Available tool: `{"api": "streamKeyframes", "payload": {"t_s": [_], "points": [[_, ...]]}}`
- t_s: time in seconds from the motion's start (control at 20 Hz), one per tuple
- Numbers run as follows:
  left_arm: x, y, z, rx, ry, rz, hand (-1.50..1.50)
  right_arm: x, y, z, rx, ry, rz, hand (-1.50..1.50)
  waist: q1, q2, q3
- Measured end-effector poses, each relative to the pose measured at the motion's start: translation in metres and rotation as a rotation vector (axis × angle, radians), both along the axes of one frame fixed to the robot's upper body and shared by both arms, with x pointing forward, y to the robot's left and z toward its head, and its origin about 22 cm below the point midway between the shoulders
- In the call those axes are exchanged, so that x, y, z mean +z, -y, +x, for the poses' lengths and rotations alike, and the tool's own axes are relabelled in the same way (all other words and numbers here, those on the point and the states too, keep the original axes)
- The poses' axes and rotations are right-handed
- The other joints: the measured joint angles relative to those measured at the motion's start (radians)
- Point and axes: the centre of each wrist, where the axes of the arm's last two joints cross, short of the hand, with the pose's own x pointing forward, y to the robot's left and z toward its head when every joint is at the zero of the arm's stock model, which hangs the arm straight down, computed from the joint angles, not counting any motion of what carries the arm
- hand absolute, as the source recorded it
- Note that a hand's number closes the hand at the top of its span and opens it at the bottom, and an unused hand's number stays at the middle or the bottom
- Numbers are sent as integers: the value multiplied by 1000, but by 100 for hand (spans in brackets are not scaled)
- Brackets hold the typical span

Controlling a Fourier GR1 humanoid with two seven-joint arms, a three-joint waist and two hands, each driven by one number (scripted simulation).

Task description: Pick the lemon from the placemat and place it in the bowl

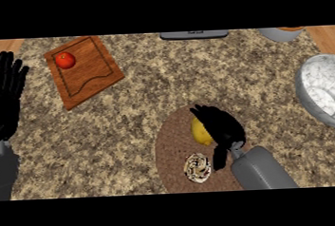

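We see the lemon [200,131] on the round brown placemat [172,133], near its middle, with our right hand [220,124] down over it from the right side; the fingers curl around the fruit and cover most of it, only the yellow left part shows. It looks like the lemon is not lifted, but we can't tell for sure. Just below the hand on the same placemat sits a small round pastry [197,168], apart from the lemon. The bowl [324,96], white and marbled, is at the right edge of the counter [169,81], well apart from the placemat. Our left hand [6,93] is at the left edge, fingers straight and pointing up, resting, touching nothing. Upper left there's a wooden cutting board [84,71], tilted, with a tomato [65,59] on its top corner. Along the far edge we see a grey item [193,34] and part of another container [284,32], both cut off.
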Motion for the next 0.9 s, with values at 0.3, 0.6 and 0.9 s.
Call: {"api": "streamKeyframes", "payload": {"t_s": [0.3, 0.6, 0.9], "points": [[-5, 9, -1, -2, 1, 1, 0, -8, 0, 10, 34, 62, 7, 150, 0, -2, -2], [-3, 8, -5, 4, 7, 5, 0, -10, 2, 16, 69, 128, 22, 150, 0, -5, -4], [-4, -8, -15, 71, -4, 4, 0, -8, 184, 3, -199, 105, -120, 150, -86, -7, 2]]}}
